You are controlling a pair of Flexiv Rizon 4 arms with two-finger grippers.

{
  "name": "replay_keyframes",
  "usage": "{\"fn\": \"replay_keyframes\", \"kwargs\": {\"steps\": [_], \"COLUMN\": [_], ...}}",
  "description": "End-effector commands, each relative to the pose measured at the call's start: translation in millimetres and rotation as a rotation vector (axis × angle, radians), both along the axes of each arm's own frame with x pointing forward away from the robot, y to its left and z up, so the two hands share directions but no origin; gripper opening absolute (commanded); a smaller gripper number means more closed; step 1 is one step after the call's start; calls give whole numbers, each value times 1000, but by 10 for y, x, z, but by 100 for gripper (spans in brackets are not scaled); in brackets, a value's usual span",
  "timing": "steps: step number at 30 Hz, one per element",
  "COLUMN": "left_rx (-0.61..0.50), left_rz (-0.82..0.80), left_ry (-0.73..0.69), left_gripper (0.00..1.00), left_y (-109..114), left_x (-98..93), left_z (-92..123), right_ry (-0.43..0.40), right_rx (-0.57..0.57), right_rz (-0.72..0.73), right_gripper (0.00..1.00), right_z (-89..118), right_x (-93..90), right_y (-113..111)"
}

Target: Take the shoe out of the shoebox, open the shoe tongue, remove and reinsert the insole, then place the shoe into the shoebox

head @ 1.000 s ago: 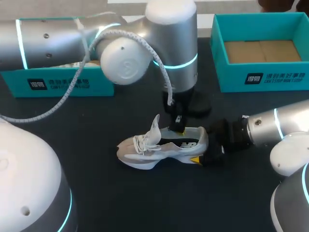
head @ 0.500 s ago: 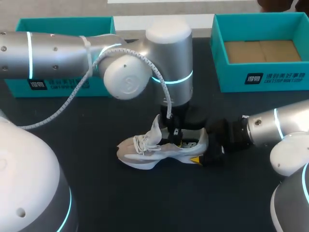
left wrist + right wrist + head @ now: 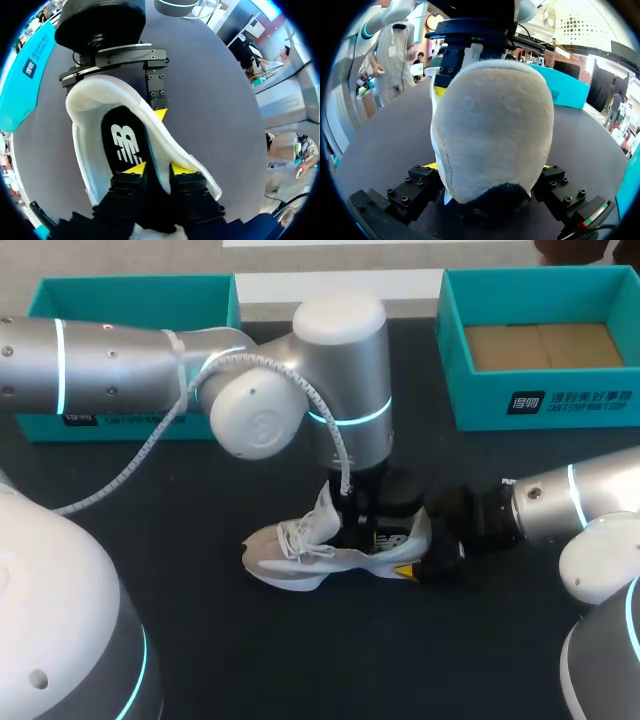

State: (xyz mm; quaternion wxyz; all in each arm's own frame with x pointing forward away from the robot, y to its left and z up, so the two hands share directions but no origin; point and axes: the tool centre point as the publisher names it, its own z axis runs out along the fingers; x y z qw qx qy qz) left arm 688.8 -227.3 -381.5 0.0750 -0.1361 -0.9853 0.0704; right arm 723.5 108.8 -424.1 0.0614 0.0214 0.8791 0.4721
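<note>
A white and grey shoe (image 3: 300, 550) stands upright on the dark table, its tongue (image 3: 322, 512) pulled up. My left gripper (image 3: 362, 525) reaches down into the shoe's opening. In the left wrist view its fingers (image 3: 157, 169) stand a little apart, open, over the black insole (image 3: 122, 142) that lies inside the shoe. My right gripper (image 3: 425, 560) is at the heel. In the right wrist view the heel (image 3: 492, 135) fills the space between its fingers (image 3: 489, 167), which touch it from both sides.
An open teal shoebox (image 3: 545, 405) with a brown cardboard floor stands at the back right. A second teal box (image 3: 130, 290) sits at the back left, partly behind my left arm. A grey cable (image 3: 150, 445) hangs from that arm.
My left arm has come down and nearer, lowering its gripper deeper into the shoe, and its fingers have parted. The shoe and the right arm have stayed put.
</note>
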Motion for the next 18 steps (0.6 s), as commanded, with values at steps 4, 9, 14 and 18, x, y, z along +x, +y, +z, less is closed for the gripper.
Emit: {"fn": "replay_keyframes", "kwargs": {"steps": [4,9,14,18], "left_rx": [-2,-12,-7,-14], "left_rz": [5,19,8,12], "left_ry": [-24,-18,-48,-65], "left_gripper": [45,36,32,0], "left_y": [14,-4,-12,10], "left_x": [5,40,52,77], "left_z": [-129,-236,-341,-389], "right_ry": [1,1,1,1], "right_rx": [-3,-3,-3,-3], "right_rz": [-1,-1,-1,-1], "right_gripper": [0,0,0,0], "right_z": [1,1,1,1], "right_x": [8,8,8,8], "right_y": [-5,-5,-5,-5]}}
